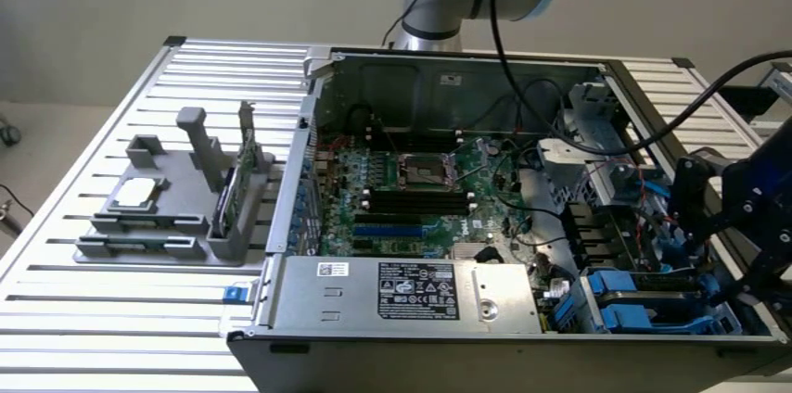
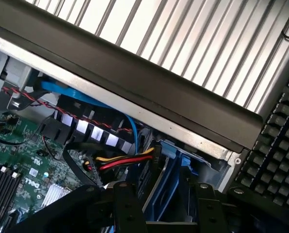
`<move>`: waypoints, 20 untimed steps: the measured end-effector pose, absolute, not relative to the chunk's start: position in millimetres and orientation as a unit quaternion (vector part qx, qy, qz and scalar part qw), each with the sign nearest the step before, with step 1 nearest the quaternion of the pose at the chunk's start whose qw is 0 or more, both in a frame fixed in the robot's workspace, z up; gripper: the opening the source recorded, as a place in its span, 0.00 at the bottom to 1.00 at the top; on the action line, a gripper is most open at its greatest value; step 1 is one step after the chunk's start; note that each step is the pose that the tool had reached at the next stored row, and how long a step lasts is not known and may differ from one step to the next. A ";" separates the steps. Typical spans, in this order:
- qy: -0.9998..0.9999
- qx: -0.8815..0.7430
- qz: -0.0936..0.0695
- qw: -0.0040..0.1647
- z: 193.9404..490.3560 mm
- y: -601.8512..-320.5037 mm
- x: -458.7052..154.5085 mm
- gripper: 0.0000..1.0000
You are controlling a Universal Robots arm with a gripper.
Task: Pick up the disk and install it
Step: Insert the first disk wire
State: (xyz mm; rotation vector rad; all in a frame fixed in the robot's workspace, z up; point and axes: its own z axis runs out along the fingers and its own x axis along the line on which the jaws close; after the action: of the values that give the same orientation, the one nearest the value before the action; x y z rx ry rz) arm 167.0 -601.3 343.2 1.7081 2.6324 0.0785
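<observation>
- The big open computer case [image 1: 446,69] lay on the ribbed metal table [image 1: 74,319].
- My end effector [image 2: 166,216] hung low over the front corner of the case, at the exterior view's right.
- I could not tell if my end effector was spread wide or pinching something. Its dark parts were too hard to make out.
- The disk [image 1: 633,293] sat inside that same corner of the case, with its blue frame around it.
- In my wrist view the blue frame stood right in front of my end effector, very close to it. I could not tell if they touched.
- A bunch of red, yellow and black wires [image 2: 120,162] ran inside the case, just beside the disk.
- A thin blue cable [image 2: 86,97] curved along under the case's wall.
- The grey box with a label [image 1: 402,289] lay along the front of the case, next to the disk's corner.
- The green board [image 1: 409,198] covered the floor of the case, behind the grey box.
- Outside the case, on the exterior view's left, a grey holder [image 1: 173,208] stood on the table with a small silver chip [image 1: 134,191] on it.
</observation>
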 end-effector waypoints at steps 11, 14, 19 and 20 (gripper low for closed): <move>0.813 0.581 0.031 -0.014 342.8 -601.2 166.9 0.47; 0.812 0.582 0.033 -0.021 342.7 -600.7 166.9 0.47; 0.811 0.583 0.041 -0.034 342.0 -600.6 170.1 0.47; 0.811 0.583 0.042 -0.036 341.8 -600.7 172.4 0.47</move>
State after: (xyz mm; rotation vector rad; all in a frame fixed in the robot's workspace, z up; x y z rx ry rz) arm 172.4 -600.7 341.8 1.8736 2.6075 0.1342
